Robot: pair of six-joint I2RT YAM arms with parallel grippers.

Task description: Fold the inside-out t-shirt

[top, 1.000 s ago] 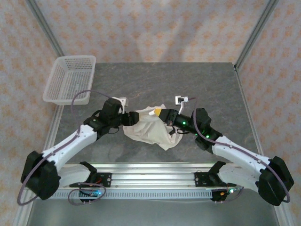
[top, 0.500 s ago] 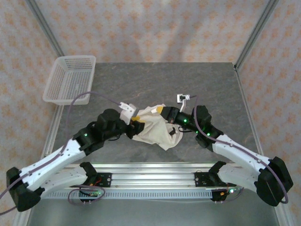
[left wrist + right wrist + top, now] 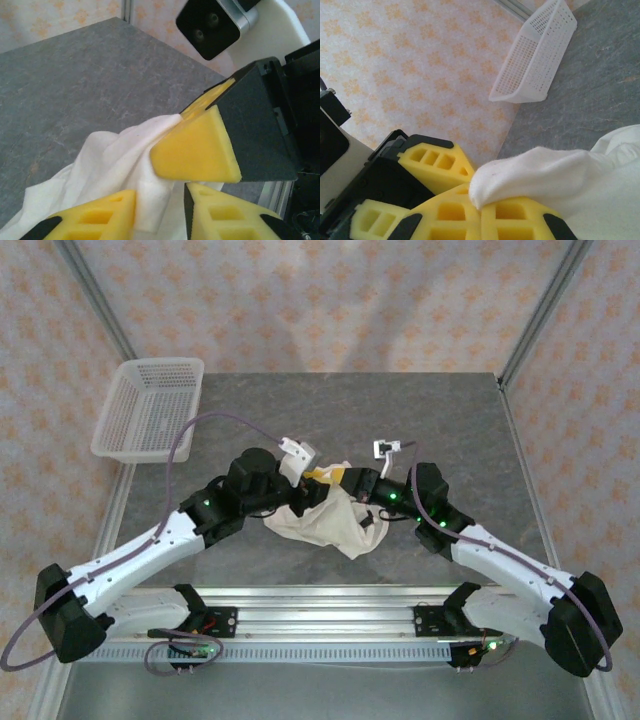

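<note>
Two grippers meet nose to nose above the middle of the grey table (image 3: 430,420), each crowding the other. A white mesh basket (image 3: 150,405) sits at the far left corner, partly over the table's edge and well apart from both arms. A purple cable (image 3: 185,435) loops up over the left arm. The patterned wall (image 3: 330,300) rises just behind the table.

The t-shirt (image 3: 330,525) lies bunched in a cream heap on the table between the two arms, toward the near side. Its upper folds are drawn up to the gripper tips. The right gripper (image 3: 480,215) is pressed together on a rounded fold of the shirt, which bulges out past its tip. The left gripper (image 3: 160,212) faces it from the opposite side, just beside the right one's tip. Its jaws stand a little apart with a flap of the same cloth hanging in the gap. A thin slit shows beside the cloth, so it is not clamped.
</note>
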